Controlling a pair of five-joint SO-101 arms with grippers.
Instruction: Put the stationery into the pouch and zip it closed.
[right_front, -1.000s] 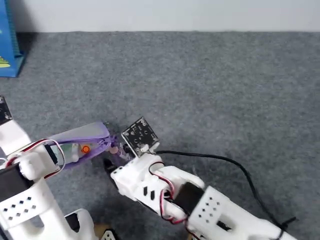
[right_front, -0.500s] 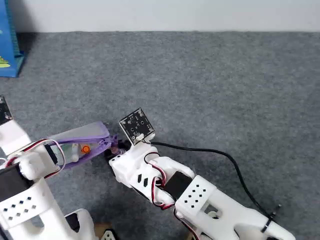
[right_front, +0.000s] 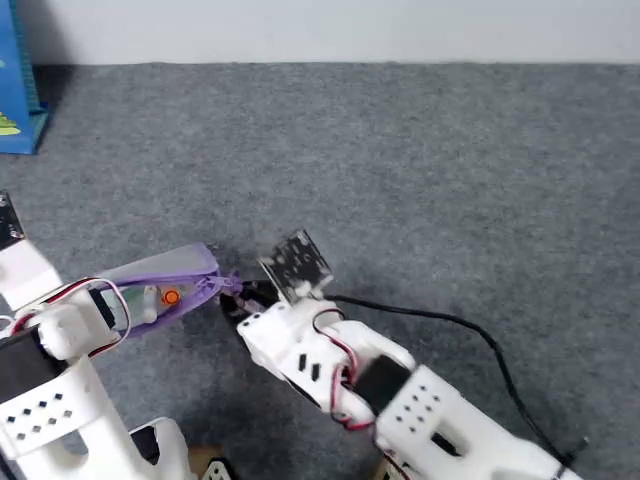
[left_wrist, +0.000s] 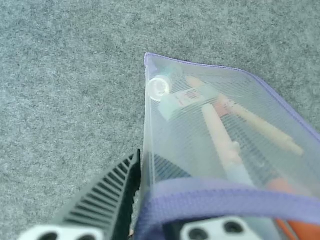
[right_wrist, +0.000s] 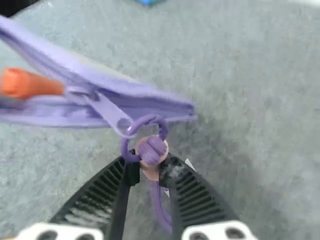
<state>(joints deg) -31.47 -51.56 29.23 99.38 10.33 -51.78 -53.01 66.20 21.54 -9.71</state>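
The translucent pouch (right_front: 165, 272) with a purple zip edge is held off the grey surface at the left. My left gripper (left_wrist: 150, 169) is shut on the pouch's (left_wrist: 200, 95) rim, one black finger outside and one showing through the mesh. Inside lie several pens (left_wrist: 222, 145) and a small white item; an orange cap (right_front: 172, 297) sits by the zip. My right gripper (right_wrist: 149, 172) is shut on the purple zipper pull (right_wrist: 150, 150), which hangs from the slider (right_wrist: 116, 119) near the pouch's right end. In the high view that right gripper (right_front: 240, 300) is just right of the pouch.
A blue box (right_front: 15, 80) stands at the far left by the white wall (right_front: 320, 30). A black cable (right_front: 450, 320) trails from the right arm across the grey carpet-like surface (right_front: 450, 170), which stretches open to the right and back.
The right gripper, open earlier and now shut on the zipper pull, shifted slightly left and then back to the right. The left arm and pouch stayed put.
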